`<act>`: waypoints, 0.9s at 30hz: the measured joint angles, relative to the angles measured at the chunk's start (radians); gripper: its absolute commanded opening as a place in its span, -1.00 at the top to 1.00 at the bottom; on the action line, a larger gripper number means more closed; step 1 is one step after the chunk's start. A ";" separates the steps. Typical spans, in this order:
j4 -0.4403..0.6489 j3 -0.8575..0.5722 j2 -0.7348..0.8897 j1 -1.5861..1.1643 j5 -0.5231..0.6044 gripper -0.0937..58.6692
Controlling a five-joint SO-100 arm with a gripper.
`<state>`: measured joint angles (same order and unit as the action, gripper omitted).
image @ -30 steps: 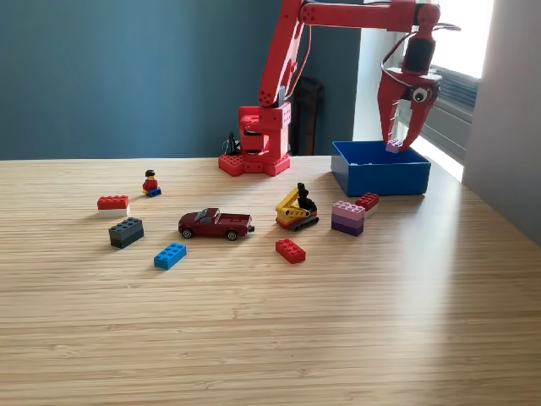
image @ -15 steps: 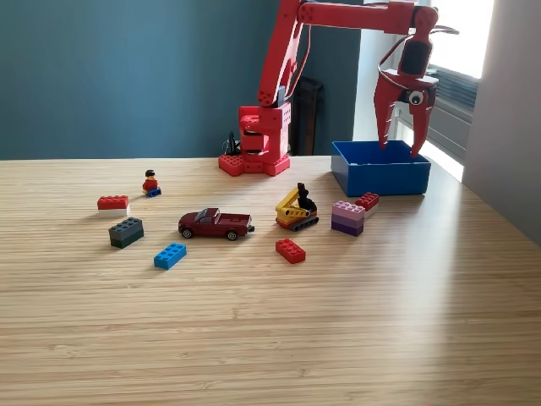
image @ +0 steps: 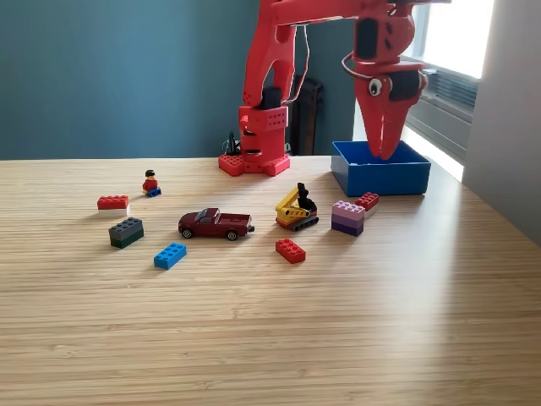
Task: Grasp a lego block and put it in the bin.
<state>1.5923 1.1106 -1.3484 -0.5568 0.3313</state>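
Nearest on the wooden table (image: 279,338) is a wide stretch of bare boards. Past that, a small blue brick (image: 170,255) lies left of centre and a red brick (image: 290,250) lies a little right of centre. Just behind the blue one, further left, sits a dark grey brick (image: 126,232), and beyond it a red-and-white brick (image: 112,204). In the middle stands a dark red toy pickup truck (image: 216,223), side-on. To its right is a yellow toy digger (image: 297,209), then a stack of pink and purple bricks (image: 347,217) with another small red brick (image: 367,201) touching or just behind it; I cannot tell which. Further back on the left a little toy figure (image: 150,182) in a red top stands upright.

At the far right of the table sits the bin (image: 380,178), a low blue tray close to the window side. From here I cannot see inside it. The gripper (image: 385,149) hangs point-down by the bin's near side, its tip in front of the rim line. Its jaws look drawn together into a narrow wedge, with nothing visible between them. The red arm (image: 272,51) rises from its base (image: 254,152) at the far edge of the table, left of the bin, against the teal wall (image: 110,76).
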 measured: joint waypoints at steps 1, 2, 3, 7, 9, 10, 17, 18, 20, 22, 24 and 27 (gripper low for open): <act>0.000 0.000 0.000 0.021 -0.003 0.80; 0.000 0.000 0.000 0.038 -0.008 0.80; 0.000 0.000 0.000 0.052 -0.011 0.80; 0.000 0.000 0.000 0.084 -0.012 0.80; 0.000 0.000 0.000 0.087 -0.012 0.80; 0.000 0.000 0.000 0.087 -0.012 0.80; 0.000 0.000 0.000 0.087 -0.012 0.80; 0.000 0.000 0.000 0.087 -0.012 0.80; 0.000 0.000 0.000 0.087 -0.012 0.80; 0.000 0.000 0.000 0.087 -0.011 0.80; 0.000 0.000 0.000 0.087 -0.003 0.80; 0.000 0.000 0.000 0.087 -0.002 0.80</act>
<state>1.5923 1.1106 -1.3484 -0.4694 0.3298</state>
